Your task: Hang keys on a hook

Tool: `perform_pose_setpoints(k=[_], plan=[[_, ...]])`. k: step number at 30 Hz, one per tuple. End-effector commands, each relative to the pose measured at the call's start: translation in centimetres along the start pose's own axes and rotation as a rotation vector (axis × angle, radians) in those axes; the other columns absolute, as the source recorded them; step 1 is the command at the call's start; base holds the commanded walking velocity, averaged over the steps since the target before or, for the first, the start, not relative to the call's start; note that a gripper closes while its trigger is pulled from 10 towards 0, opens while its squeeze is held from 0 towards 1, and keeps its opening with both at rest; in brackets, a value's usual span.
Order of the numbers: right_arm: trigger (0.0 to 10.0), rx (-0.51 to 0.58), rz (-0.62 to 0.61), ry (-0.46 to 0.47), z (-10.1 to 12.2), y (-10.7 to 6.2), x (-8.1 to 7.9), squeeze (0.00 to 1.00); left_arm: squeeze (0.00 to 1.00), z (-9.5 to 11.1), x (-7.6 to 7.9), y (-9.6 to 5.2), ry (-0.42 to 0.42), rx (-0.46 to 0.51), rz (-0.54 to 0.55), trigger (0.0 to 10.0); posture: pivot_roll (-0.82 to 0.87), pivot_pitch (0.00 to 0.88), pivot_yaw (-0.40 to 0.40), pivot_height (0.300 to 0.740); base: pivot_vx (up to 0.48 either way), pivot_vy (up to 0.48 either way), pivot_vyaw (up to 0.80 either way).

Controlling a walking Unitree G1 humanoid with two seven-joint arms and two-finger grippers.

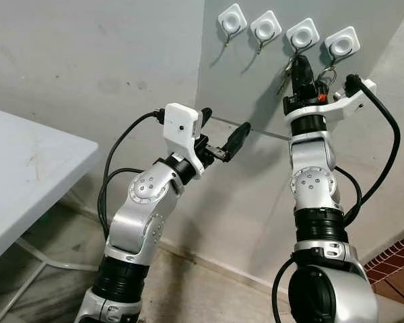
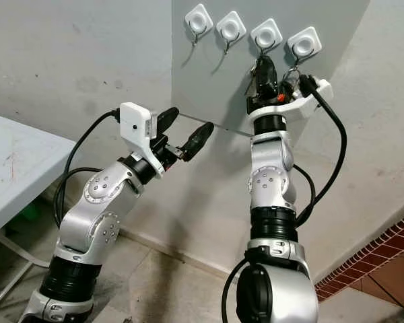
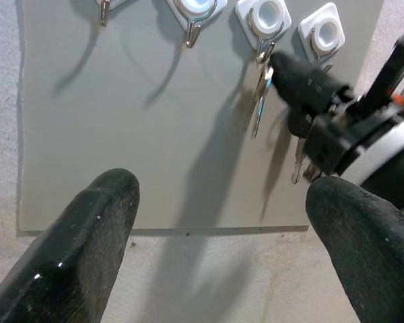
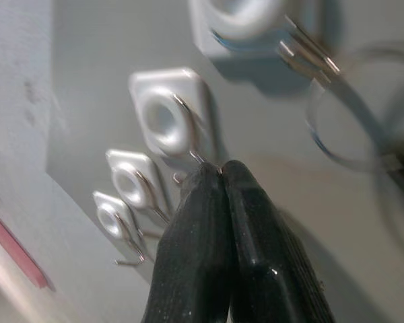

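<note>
Four white hooks sit in a row on a grey panel (image 1: 256,87) on the wall. My right gripper (image 1: 303,67) is raised to them, just below the third hook (image 1: 301,33). Its fingers (image 4: 209,222) are shut, and I see nothing between the tips. A metal key ring (image 4: 347,128) hangs from the wire of the nearest hook (image 4: 310,57). One key (image 3: 259,101) dangles below the third hook, and another key (image 3: 297,158) hangs under the right gripper. My left gripper (image 1: 223,131) is open, lower and to the left, pointing at the panel.
A white table (image 1: 27,168) stands at the left with its leg on the grey floor. Red brick tiles (image 1: 397,262) lie at the lower right. Black cables (image 1: 384,134) loop beside both arms. The two left hooks (image 1: 232,20) are bare.
</note>
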State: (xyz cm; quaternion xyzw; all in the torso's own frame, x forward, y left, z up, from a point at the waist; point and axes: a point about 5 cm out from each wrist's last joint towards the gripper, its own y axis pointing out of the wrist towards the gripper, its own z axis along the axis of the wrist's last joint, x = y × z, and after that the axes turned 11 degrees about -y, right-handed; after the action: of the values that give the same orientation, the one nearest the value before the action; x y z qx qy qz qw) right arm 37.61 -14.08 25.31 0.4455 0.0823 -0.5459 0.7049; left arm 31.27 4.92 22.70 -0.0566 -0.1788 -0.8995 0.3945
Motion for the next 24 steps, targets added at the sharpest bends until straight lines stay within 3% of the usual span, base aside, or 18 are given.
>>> perform_pose_setpoints(k=[1, 12, 13, 24], plan=[[10.0, 0.014, 0.005, 0.014, 0.37, -0.03, 0.03, 0.0, 0.0, 0.16, 0.33, -0.06, -0.006, 0.003, -0.011, 10.0, 0.03, 0.068, -0.066, 0.714, 0.0, 0.0, 0.0], [10.0, 0.024, -0.005, 0.049, 0.43, -0.26, 0.26, 0.0, 0.0, 0.17, 0.36, -0.08, -0.009, 0.003, -0.008, 10.0, 0.03, 0.071, -0.065, 0.714, 0.0, 0.0, 0.0], [10.0, 0.027, 0.0, 0.061, 0.43, -0.28, 0.22, 1.0, 0.0, 0.19, 0.36, -0.07, -0.008, 0.004, -0.008, 10.0, 0.03, 0.07, -0.066, 0.714, 0.0, 0.0, 0.0], [10.0, 0.028, 0.006, 0.055, 0.4, -0.42, 0.21, 1.0, 0.0, 0.15, 0.33, -0.04, -0.008, 0.003, -0.004, 10.0, 0.03, 0.072, -0.067, 0.714, 0.0, 0.0, 0.0]])
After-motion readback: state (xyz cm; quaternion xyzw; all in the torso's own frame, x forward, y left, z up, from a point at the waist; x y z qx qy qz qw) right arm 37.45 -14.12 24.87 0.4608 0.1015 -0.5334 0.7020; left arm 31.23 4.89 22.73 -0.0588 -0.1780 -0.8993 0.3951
